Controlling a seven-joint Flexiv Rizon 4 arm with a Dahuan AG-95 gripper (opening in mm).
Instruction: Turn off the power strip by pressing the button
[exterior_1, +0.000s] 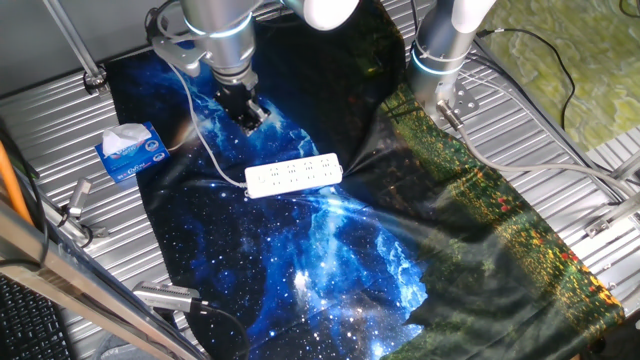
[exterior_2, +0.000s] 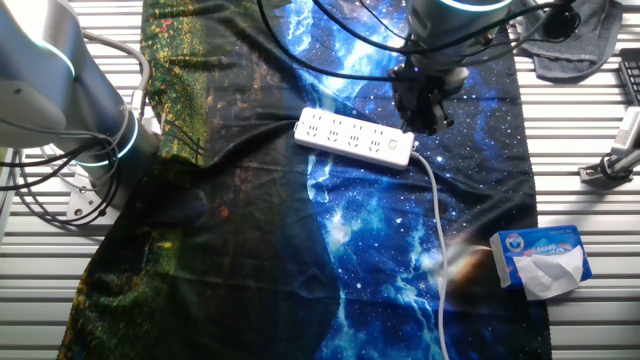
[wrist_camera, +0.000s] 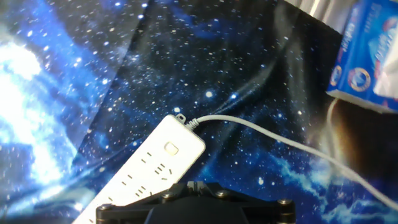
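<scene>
The white power strip (exterior_1: 293, 175) lies flat on the galaxy-print cloth, its white cord (exterior_1: 200, 135) running off from its left end. It also shows in the other fixed view (exterior_2: 355, 138) and the hand view (wrist_camera: 146, 174). Its square button (wrist_camera: 171, 148) sits at the cord end, also visible in the other fixed view (exterior_2: 393, 146). My gripper (exterior_1: 248, 113) hangs above the cloth just behind that cord end, apart from the strip; the other fixed view (exterior_2: 420, 115) shows it too. In the hand view the fingertips (wrist_camera: 202, 185) touch each other, shut on nothing.
A blue-and-white tissue box (exterior_1: 130, 152) stands left of the strip, also in the other fixed view (exterior_2: 540, 260). A second arm's base (exterior_1: 440, 60) stands at the back right. Metal clamps (exterior_1: 75, 205) lie at the left on the ribbed table. A grey rag (exterior_2: 570, 45) lies nearby.
</scene>
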